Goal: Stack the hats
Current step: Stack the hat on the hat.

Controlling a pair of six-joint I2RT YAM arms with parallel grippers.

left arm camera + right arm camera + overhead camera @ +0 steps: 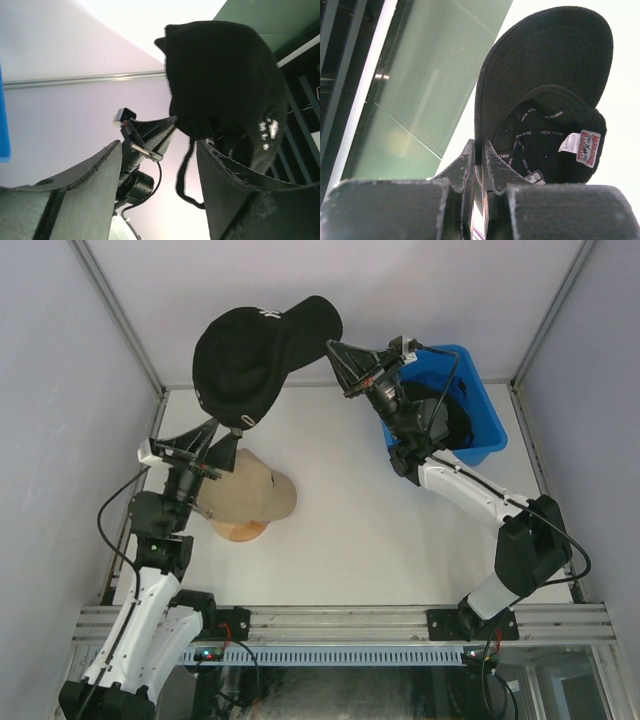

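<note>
Here the right pincer (480, 150) is clenched flat on the rim of the brim of the black cap (255, 355), a thin edge grip that lets the crown hang free beyond its fingertips with the hollow underside open to the wrist view. The cap is carried high in the air, off to the far side of that pincer and well clear of the blue bin (492, 430) behind its wrist. The left pincer (226, 432) is released, its fingers (100, 190) spread wide and pointing up at the back of the cap. The adjuster strap (245, 420) dangles in the gap between them, and the cloth looks to brush the right-hand pad, though that contact is hard to confirm from here. I judge the pairing deliberate: a soft cap held by one edge sags and swings, so a second hold at the rear would let both arms spread it and steer it. The target sits just beneath and beside the left pincer — the tan cap (255, 490) seated on the wooden head-form (240, 531), brim toward the middle of the table. The black cap is not yet over it, so lining up and lowering remain. A dark shape lies in the bin; whether it is another hat I cannot tell.
</note>
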